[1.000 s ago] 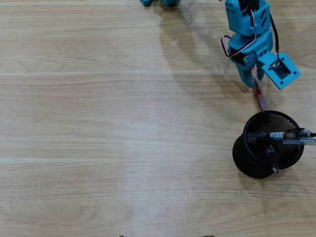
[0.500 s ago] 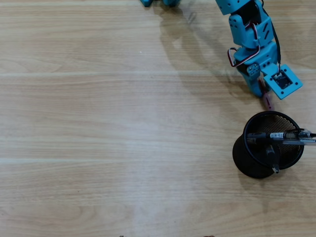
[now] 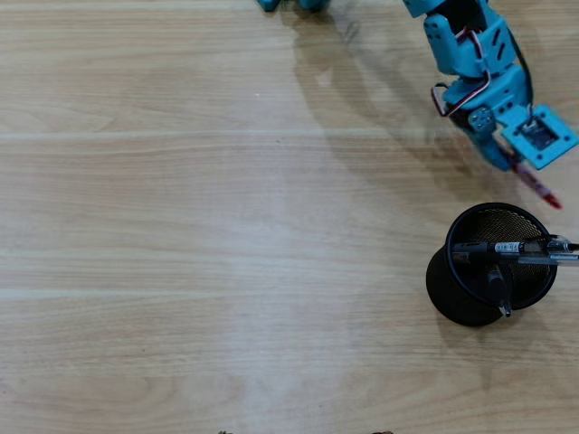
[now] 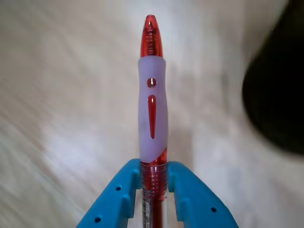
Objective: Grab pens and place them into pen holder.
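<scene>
Pale wood-grain tabletop [image 3: 181, 226] fills nearly the whole overhead view, its planks running left to right, with soft shadows falling under the blue arm [image 3: 475, 54] at the top right. From the wrist view the wood looks washed out and blurred. The gripper [image 4: 154, 178] has its two blue fingers [image 4: 116, 199] pinched on the barrel of the red pen [image 4: 152, 104], whose pale grip sleeve and red tip stick out ahead. In the overhead view that pen pokes out from under the gripper [image 3: 517, 165], just above and right of the pen holder [image 3: 461, 294]. Two pens [image 3: 507, 253] lie tilted across the black mesh cup's rim.
</scene>
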